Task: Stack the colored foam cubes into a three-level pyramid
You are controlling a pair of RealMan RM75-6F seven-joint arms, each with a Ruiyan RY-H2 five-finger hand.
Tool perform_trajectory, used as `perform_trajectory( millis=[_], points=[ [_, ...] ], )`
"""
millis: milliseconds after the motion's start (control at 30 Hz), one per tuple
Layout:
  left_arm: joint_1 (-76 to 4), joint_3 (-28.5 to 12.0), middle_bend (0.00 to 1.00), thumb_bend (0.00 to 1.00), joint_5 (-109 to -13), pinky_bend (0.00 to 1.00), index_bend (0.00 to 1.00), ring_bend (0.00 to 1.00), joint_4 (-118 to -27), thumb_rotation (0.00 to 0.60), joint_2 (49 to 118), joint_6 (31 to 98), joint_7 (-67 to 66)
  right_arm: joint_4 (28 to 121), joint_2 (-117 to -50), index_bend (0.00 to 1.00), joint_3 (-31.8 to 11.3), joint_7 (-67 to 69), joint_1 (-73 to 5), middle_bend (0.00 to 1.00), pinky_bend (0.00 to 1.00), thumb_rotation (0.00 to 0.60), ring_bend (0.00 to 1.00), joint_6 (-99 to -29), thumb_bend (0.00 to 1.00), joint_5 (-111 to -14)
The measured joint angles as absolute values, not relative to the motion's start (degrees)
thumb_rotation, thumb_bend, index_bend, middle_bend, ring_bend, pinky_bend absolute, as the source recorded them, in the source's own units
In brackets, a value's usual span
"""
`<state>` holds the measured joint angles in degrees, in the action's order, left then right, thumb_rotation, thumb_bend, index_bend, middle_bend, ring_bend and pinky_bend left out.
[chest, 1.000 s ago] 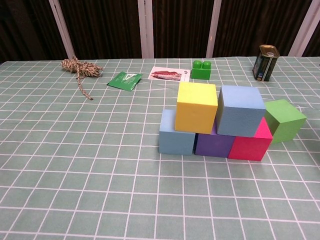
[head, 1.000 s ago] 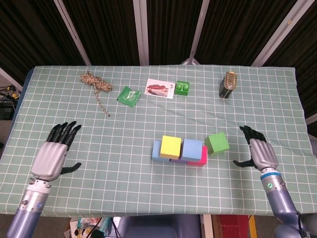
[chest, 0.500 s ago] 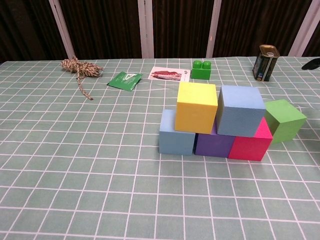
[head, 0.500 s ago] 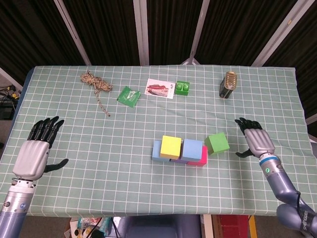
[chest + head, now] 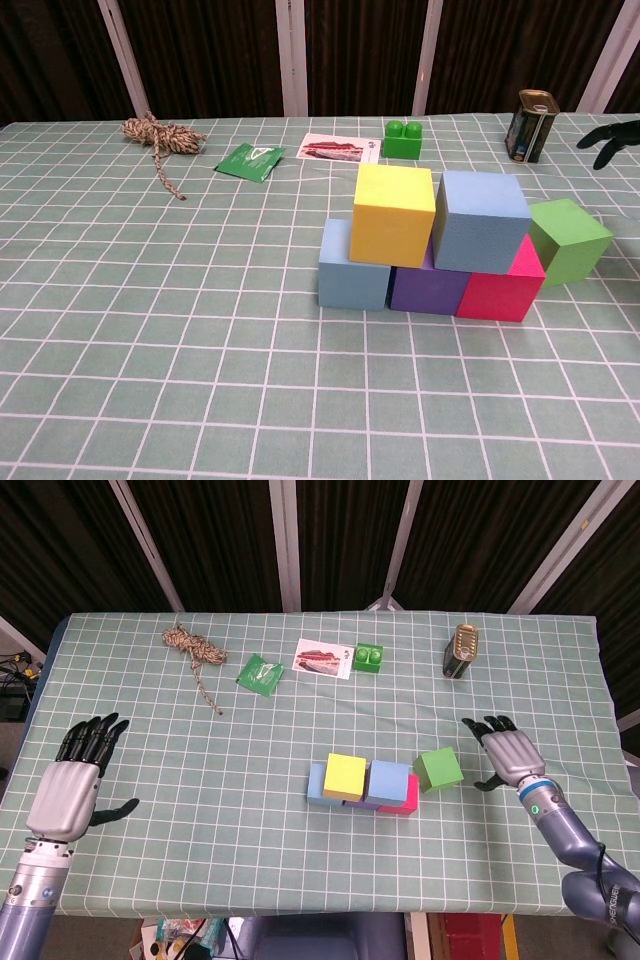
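Currently, head view: two levels of the pyramid stand near the table's middle. Bottom row is a blue cube (image 5: 317, 785), a purple cube barely visible under the upper pair, and a pink cube (image 5: 409, 798). On them sit a yellow cube (image 5: 345, 776) and a second, grey-blue cube (image 5: 389, 778). The green cube (image 5: 438, 769) rests on the checked tablecloth (image 5: 250, 830), just beside the pink cube's right end, turned slightly off the row's line; it is the only cube not yet stacked.

Right hand (image 5: 507, 753) hovers to the right of the green cube, near it but apart, fingers spread, holding nothing. Left hand (image 5: 72, 785) is at the far left edge, well apart from every cube, fingers also spread and empty. Judgement: the right hand is plainly the nearer one; the cube lies to its left, toward the stack.

Chest view: green cube (image 5: 568, 240) sits right of the pink cube (image 5: 497, 283), close enough that I cannot tell whether they touch. Purple cube (image 5: 425, 285) shows between blue and pink. Only dark fingertips of the right hand (image 5: 612, 138) enter at the right edge, beyond the cube and above it in frame; left hand is not seen here.

Judgement: remaining step is lifting green onto the yellow/grey-blue seam.
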<state>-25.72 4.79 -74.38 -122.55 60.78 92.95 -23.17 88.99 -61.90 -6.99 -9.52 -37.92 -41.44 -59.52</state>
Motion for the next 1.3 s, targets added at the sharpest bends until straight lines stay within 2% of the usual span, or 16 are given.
perform_trajectory(
  millis=[367,1300],
  points=[
    [-24.28,2.28,0.02,0.03,-73.96,0.0,0.0,0.0,-122.31,0.6,61.25,90.87,-23.66,84.59,-63.53,0.0,-6.27,-2.82,-38.36,0.26,0.0,0.6,0.11,-37.92,0.17,-65.56],
    [-21.33,-2.31,0.02,0.03,-73.52,0.0,0.0,0.0,-121.83,0.6,62.51,86.98,-25.04,77.32,-66.8,0.0,-4.39,15.91,-39.9,0.3,0.0,0.6,0.14,-38.32,0.17,-82.21]
  ],
)
